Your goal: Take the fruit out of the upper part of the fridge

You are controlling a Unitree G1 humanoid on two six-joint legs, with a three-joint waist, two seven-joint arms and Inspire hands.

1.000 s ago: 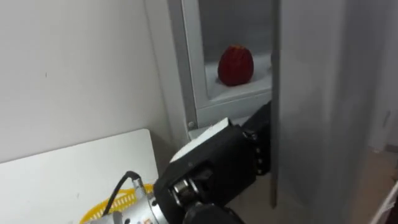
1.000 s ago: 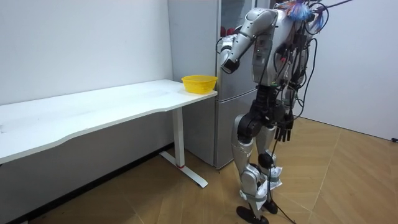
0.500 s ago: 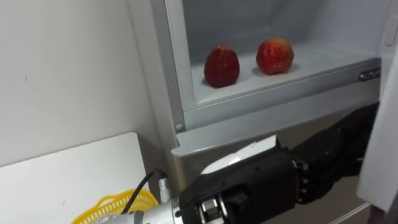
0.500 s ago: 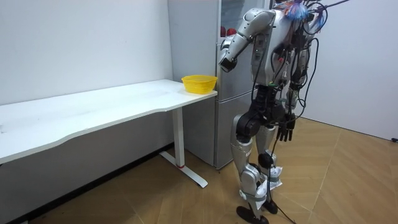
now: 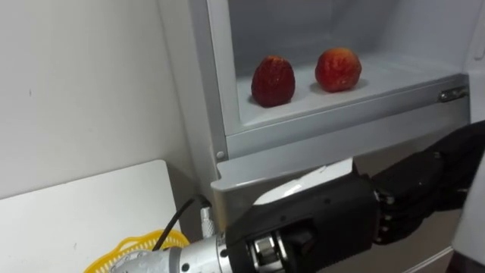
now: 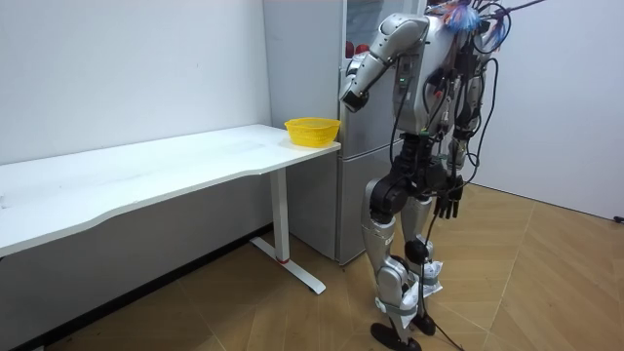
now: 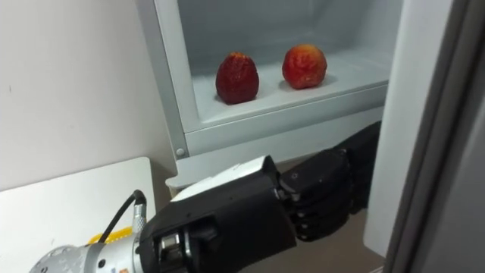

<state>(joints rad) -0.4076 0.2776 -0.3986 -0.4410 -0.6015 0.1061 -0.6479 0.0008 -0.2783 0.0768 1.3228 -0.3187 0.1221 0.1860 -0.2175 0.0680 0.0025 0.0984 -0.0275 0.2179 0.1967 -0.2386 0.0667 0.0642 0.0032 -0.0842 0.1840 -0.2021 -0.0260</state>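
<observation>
The upper fridge compartment stands open. On its white shelf (image 5: 394, 76) sit two red fruits: a dark red one (image 5: 273, 80) on the left and a lighter red one (image 5: 338, 69) to its right. My left hand (image 5: 318, 220) is raised in front of the fridge, below the shelf's front rim. Its fingers (image 7: 330, 189) are curled at the inner edge of the open fridge door (image 7: 432, 136). My right hand (image 6: 447, 205) hangs at my side with relaxed fingers and holds nothing. I stand close to the fridge (image 6: 356, 195).
A yellow basket (image 6: 312, 130) rests on the end of the long white table (image 6: 146, 171) beside the fridge, to my left. The open door rises close on my right. A white wall runs behind the table.
The fridge door has swung wide open to the right with my left hand at its edge, uncovering the second fruit. My left arm has risen a little.
</observation>
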